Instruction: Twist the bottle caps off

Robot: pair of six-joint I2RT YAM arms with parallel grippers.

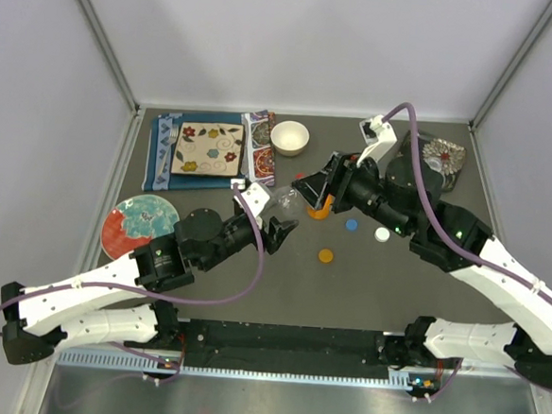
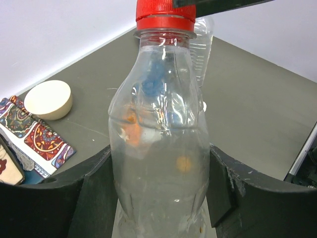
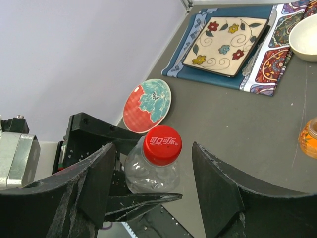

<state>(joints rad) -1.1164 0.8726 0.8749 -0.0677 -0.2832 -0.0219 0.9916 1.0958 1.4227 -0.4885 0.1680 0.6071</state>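
The left claw point(image 2: 158, 191) pinches the wide clear bottle point(image 2: 158, 139) low on its body, one finger pressed to each side. The red cap point(image 3: 162, 144) is on this bottle's neck, between the spread fingers of the right claw point(image 3: 153, 153), with a gap on either side. A blue cap point(image 1: 351, 225), a white cap point(image 1: 381, 235) and an orange cap point(image 1: 326, 256) lie loose on the bench point(image 1: 374, 294), right of the bottle.

Dark table point(image 1: 365, 294): loose caps point(image 1: 326, 255), bowl point(image 1: 289, 137), round plate point(image 1: 140, 224).
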